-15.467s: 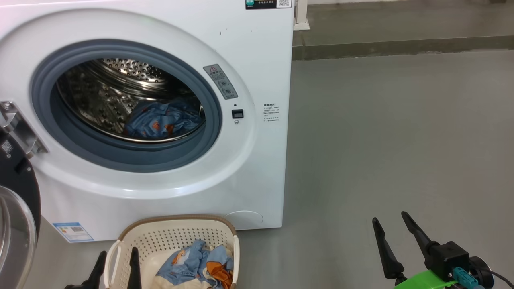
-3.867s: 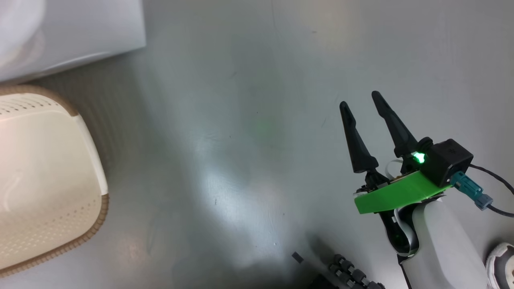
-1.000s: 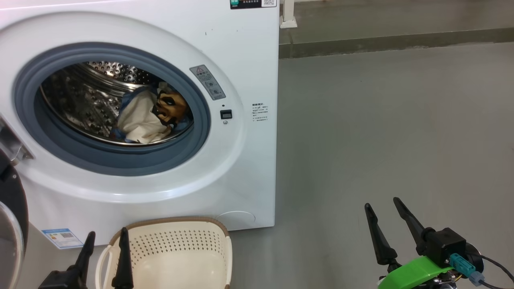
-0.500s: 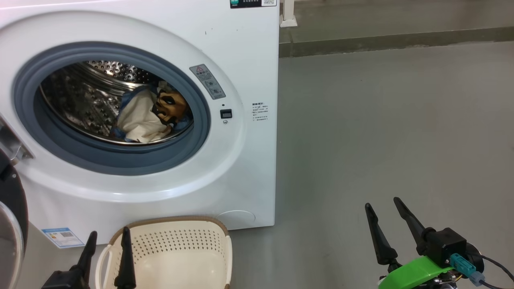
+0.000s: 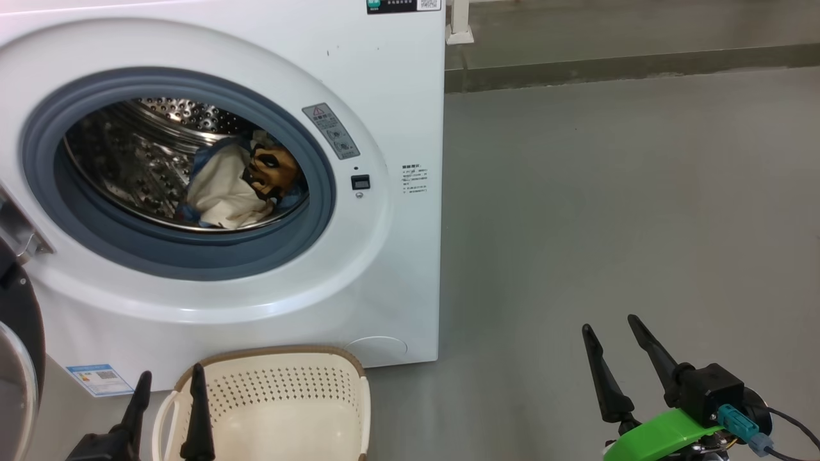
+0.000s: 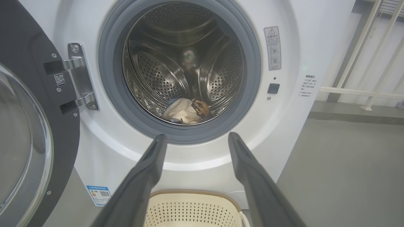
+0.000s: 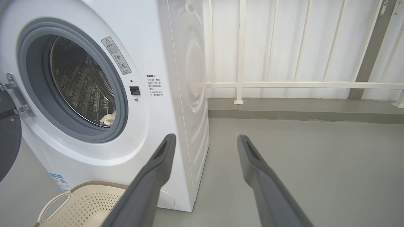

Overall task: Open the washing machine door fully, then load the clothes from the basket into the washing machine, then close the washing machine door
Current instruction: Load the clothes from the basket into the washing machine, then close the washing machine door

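The white washing machine (image 5: 397,96) (image 6: 293,56) (image 7: 157,47) stands with its black-rimmed door (image 5: 16,358) (image 6: 22,104) (image 7: 8,142) swung open to the left. Clothes (image 5: 234,186) (image 6: 186,110) (image 7: 109,119), cream-white with blue and an orange-and-black patch, lie in the steel drum. The cream basket (image 5: 282,403) (image 6: 192,208) (image 7: 79,201) sits on the floor in front, and nothing shows in the part of it I see. My left gripper (image 5: 168,378) (image 6: 195,138) is open above the basket's left handle. My right gripper (image 5: 608,326) (image 7: 205,138) is open over the floor, to the right of the machine.
Grey floor (image 5: 608,192) stretches right of the machine. A raised kerb (image 5: 628,61) and white railing (image 7: 284,85) run along the back. The door's steel hinge (image 6: 79,78) sits at the opening's left.
Nothing has visibly moved over the last second. The clothes that lay in the basket 15.5 s ago are now in the drum.
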Robot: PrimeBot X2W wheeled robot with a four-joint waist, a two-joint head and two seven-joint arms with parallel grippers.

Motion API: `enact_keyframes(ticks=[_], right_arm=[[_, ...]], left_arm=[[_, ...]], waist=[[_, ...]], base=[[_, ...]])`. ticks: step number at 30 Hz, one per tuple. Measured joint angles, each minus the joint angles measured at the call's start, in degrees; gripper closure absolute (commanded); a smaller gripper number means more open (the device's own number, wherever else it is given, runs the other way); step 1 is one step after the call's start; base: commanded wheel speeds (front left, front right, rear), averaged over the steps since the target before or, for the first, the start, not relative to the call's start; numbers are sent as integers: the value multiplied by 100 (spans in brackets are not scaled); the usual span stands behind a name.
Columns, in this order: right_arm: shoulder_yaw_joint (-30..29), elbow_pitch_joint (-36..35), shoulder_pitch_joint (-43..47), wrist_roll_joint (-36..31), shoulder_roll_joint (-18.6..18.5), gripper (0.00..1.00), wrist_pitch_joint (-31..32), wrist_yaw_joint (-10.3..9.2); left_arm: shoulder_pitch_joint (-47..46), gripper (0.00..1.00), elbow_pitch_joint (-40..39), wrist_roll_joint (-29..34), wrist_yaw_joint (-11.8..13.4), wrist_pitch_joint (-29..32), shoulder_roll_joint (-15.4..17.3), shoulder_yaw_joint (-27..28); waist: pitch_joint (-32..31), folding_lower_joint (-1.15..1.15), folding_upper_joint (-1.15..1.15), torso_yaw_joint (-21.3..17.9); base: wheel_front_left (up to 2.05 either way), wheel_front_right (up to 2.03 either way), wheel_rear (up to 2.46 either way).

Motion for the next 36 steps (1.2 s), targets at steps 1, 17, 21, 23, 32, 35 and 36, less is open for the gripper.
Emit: enact_keyframes(ticks=[1, 17, 21, 23, 32, 35, 36], right_arm=[[1, 0, 0, 0, 0, 0, 0, 0], [35, 11, 0, -1, 0, 0, 0, 0], [38, 19, 0, -2, 0, 0, 0, 0], [41, 20, 0, -2, 0, 0, 0, 0], [54, 30, 0, -1, 0, 0, 0, 0], [53, 30, -1, -1, 0, 0, 0, 0], [53, 30, -1, -1, 0, 0, 0, 0]], left_arm=[[0, 0, 8, 1, -12, 0, -2, 2], [-1, 0, 138, 53, -73, 0, -47, 19], [-1, 0, 162, 53, -122, 0, -52, 31], [-2, 0, 163, 67, -123, 0, -56, 36], [-4, 0, 258, 144, -171, 0, -81, 36], [-7, 0, 264, 144, -172, 0, -89, 37], [-8, 0, 265, 144, -172, 0, -89, 37]], waist=[[-4, 0, 0, 1], [-33, 0, 0, 30], [-36, 0, 0, 31], [-35, 0, 0, 32], [-17, 0, 0, 35], [-2, 0, 0, 38], [9, 0, 0, 41]], base=[[0, 0, 0], [0, 0, 0], [0, 0, 0], [0, 0, 0], [-17, 17, 0], [-85, 85, 0], [-126, 126, 0]])
